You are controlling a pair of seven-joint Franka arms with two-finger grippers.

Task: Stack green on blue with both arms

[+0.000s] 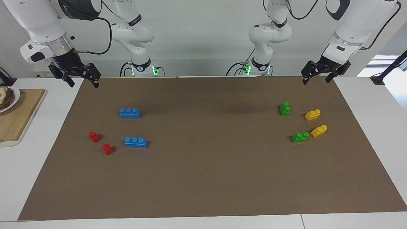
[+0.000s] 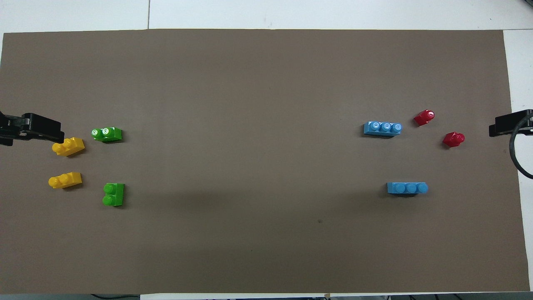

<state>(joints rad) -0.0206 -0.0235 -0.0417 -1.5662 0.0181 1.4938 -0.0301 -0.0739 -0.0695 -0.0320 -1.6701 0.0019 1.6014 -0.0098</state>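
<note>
Your left gripper (image 1: 325, 72) hangs at the upper right of the facing view, over the mat's corner, its jaws spread and holding nothing. Your right gripper (image 1: 80, 76) hangs at the upper left, jaws likewise parted and empty.

The two green bricks (image 1: 285, 108) (image 1: 300, 137) sit at right of centre in that view, beside two yellow bricks (image 1: 312, 114) (image 1: 319, 130); one green lies close to a yellow, so you have little room there. The two blue bricks (image 1: 130, 113) (image 1: 136, 142) sit at left of centre, near two red bricks (image 1: 94, 136) (image 1: 107, 149), well apart from the greens.

Expect these to be light, rigid, smooth plastic: they probably will not deform, but could slide or twist in the jaws. Take a green by its flat long sides below the studs, and steady a blue by its long sides, leaving its studs bare.
</note>
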